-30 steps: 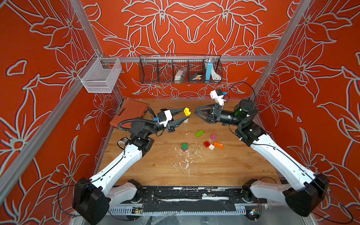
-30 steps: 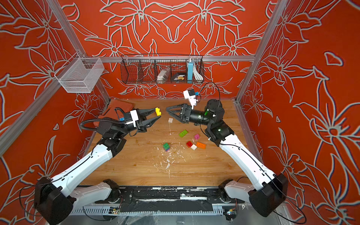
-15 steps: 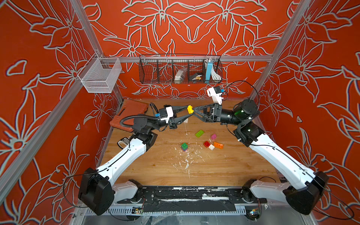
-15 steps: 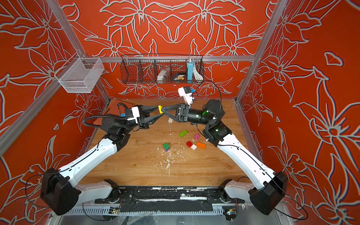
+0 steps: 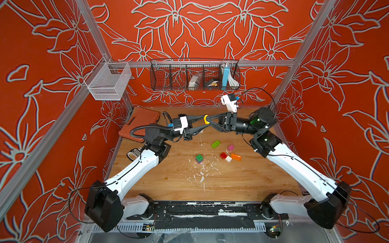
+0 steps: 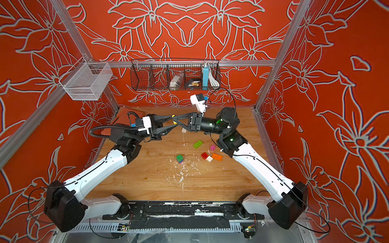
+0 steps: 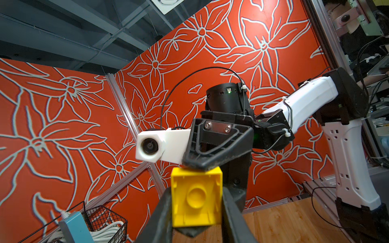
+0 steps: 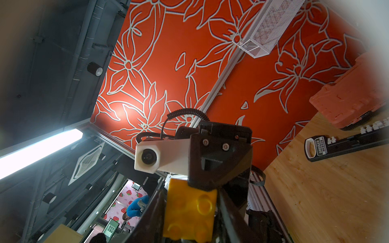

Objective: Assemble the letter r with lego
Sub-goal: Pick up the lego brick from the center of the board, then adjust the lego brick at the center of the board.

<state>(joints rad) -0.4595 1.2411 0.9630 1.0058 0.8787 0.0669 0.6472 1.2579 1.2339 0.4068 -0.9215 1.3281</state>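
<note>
worktop (image 5: 242, 181): it lies well below both my grippers, strewn with white flecks.
loose lego: a lime brick (image 5: 215, 144), pink brick (image 5: 231, 147), orange brick (image 5: 236, 156), red brick (image 5: 223, 155), white brick (image 5: 228, 159) and a green brick (image 5: 199, 158) lie down there, under and toward my right arm's side of the grippers.
left gripper (image 5: 205, 123): clamped on the yellow brick (image 7: 196, 196), its fingers (image 7: 230, 212) flat against two opposite faces.
right gripper (image 6: 175, 122): it meets mine tip to tip in mid-air, and the right wrist view shows its jaws drawn in against the same yellow brick.
step: I judge this a hand-over in the air, both my grippers pinching one brick.
next move: one gripper must let go while the other holds firm; a slack grip would probably drop the brick.
</note>
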